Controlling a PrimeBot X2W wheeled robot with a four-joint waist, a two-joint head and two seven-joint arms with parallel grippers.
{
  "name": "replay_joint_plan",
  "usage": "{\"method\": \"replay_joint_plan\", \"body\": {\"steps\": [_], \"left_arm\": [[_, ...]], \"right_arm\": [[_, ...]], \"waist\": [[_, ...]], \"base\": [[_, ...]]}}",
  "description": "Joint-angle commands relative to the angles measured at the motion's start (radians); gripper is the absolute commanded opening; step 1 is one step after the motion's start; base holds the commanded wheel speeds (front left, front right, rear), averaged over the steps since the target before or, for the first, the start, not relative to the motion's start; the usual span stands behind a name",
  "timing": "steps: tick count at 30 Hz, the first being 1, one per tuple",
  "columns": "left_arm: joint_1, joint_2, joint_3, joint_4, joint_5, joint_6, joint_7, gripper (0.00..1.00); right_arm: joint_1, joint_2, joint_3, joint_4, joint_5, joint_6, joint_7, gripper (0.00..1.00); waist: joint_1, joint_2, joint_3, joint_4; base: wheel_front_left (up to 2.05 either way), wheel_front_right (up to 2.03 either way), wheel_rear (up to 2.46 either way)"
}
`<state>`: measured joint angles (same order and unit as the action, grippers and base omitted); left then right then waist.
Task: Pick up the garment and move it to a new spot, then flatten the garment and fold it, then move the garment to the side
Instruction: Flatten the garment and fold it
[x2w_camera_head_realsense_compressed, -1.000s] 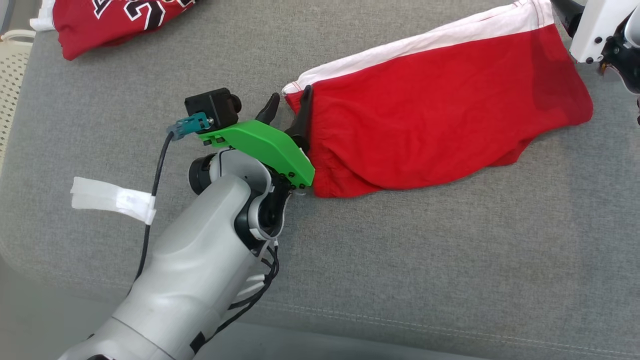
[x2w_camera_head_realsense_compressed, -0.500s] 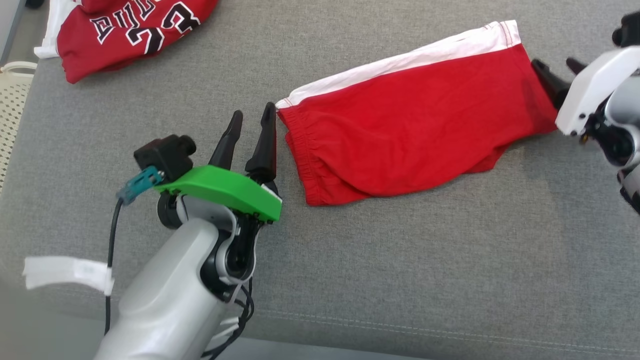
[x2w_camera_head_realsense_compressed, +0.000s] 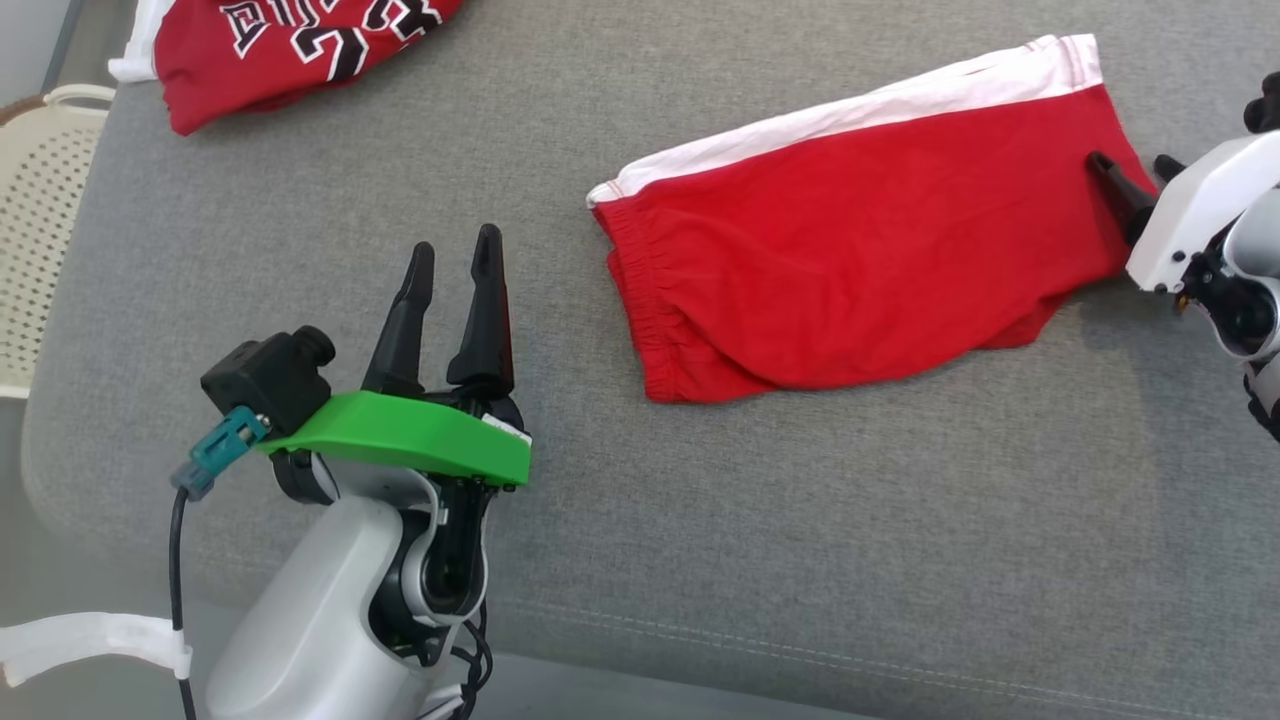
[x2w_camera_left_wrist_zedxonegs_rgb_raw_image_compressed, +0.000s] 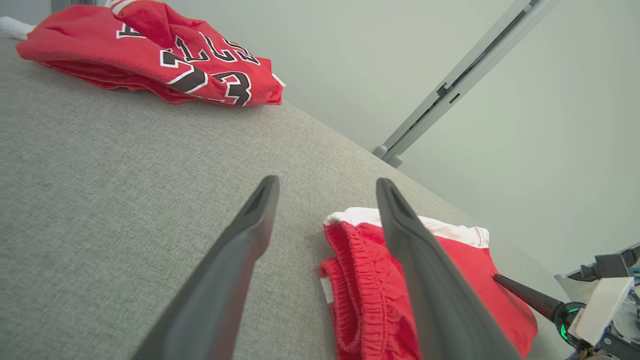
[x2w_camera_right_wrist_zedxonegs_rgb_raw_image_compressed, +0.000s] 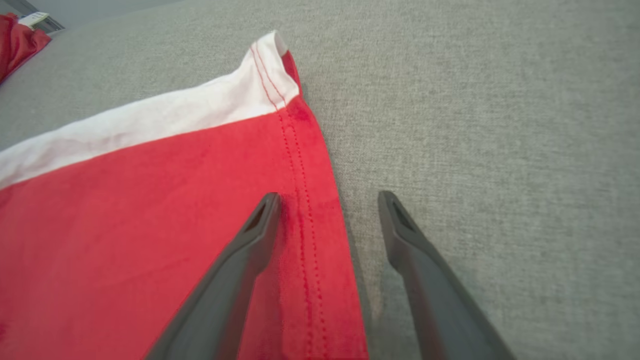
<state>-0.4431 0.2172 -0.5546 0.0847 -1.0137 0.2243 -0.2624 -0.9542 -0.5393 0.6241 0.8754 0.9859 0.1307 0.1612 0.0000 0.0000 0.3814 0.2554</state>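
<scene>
The garment (x2w_camera_head_realsense_compressed: 860, 260), red shorts with a white side stripe, lies folded flat on the grey cushion (x2w_camera_head_realsense_compressed: 800, 550). My left gripper (x2w_camera_head_realsense_compressed: 455, 242) stands open to the left of the waistband end, apart from the cloth, with nothing between its fingers. In the left wrist view the left gripper (x2w_camera_left_wrist_zedxonegs_rgb_raw_image_compressed: 327, 181) points past the gathered waistband of the garment (x2w_camera_left_wrist_zedxonegs_rgb_raw_image_compressed: 350, 260). My right gripper (x2w_camera_head_realsense_compressed: 1130, 160) is open at the hem end. In the right wrist view the right gripper (x2w_camera_right_wrist_zedxonegs_rgb_raw_image_compressed: 328, 196) straddles the stitched hem of the garment (x2w_camera_right_wrist_zedxonegs_rgb_raw_image_compressed: 150, 200), one finger over the cloth and one over the cushion.
A red jersey with black and white lettering (x2w_camera_head_realsense_compressed: 290, 45) lies crumpled at the cushion's far left corner. A cream perforated basket (x2w_camera_head_realsense_compressed: 40, 230) stands beyond the left edge. A cable with white tape (x2w_camera_head_realsense_compressed: 90, 640) hangs from the left arm. The cushion's front seam runs near the bottom.
The head camera has shifted. My left gripper has drawn back from the waistband corner and now stands clear of the cloth. My right gripper's fingers have come to the hem.
</scene>
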Motion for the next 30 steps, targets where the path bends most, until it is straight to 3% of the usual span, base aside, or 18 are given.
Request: {"method": "replay_joint_plan", "body": {"steps": [1,13,14,15,16,19,21,30], "left_arm": [[0.010,-0.003,0.003,-0.008,0.009,-0.006,-0.003,1.00],[0.005,-0.021,-0.017,-0.022,0.032,-0.021,-0.001,1.00],[0.005,-0.021,-0.019,-0.022,0.034,-0.021,-0.001,1.00],[0.005,-0.020,-0.020,-0.023,0.035,-0.020,0.000,1.00],[0.005,-0.019,-0.021,-0.023,0.037,-0.020,0.000,1.00],[0.008,-0.019,-0.020,-0.023,0.037,-0.017,-0.001,1.00],[0.012,-0.020,-0.019,-0.024,0.039,-0.016,-0.001,1.00],[0.029,-0.006,-0.011,-0.025,0.042,-0.009,0.001,1.00]], "right_arm": [[-0.020,0.000,0.002,0.016,0.006,0.000,0.010,1.00],[-0.108,0.005,0.074,0.096,-0.012,0.000,0.221,1.00],[-0.116,0.002,0.083,0.099,-0.017,0.000,0.239,0.92],[-0.124,-0.001,0.092,0.100,-0.023,0.000,0.254,0.75],[-0.133,-0.003,0.098,0.102,-0.027,0.000,0.266,0.49],[-0.147,-0.004,0.117,0.106,-0.043,0.000,0.294,0.28],[-0.154,-0.007,0.124,0.104,-0.048,0.000,0.295,0.00],[-0.131,0.002,0.114,0.112,-0.034,-0.001,0.237,0.00]], "waist": [[0.0000,0.0000,0.016,0.021],[0.0000,0.0000,0.020,0.066],[0.0000,0.0000,0.019,0.068],[0.0000,0.0000,0.018,0.069],[0.0000,0.0000,0.017,0.070],[0.0000,0.0000,0.012,0.070],[0.0000,0.0000,0.009,0.070],[0.0000,0.0000,-0.015,0.029]], "base": [[0.00,0.00,0.00],[0.00,0.00,0.00],[0.00,0.00,0.00],[0.00,0.00,0.00],[0.00,0.00,0.00],[0.00,0.00,0.00],[0.00,0.00,0.00],[0.00,0.00,0.00]]}}
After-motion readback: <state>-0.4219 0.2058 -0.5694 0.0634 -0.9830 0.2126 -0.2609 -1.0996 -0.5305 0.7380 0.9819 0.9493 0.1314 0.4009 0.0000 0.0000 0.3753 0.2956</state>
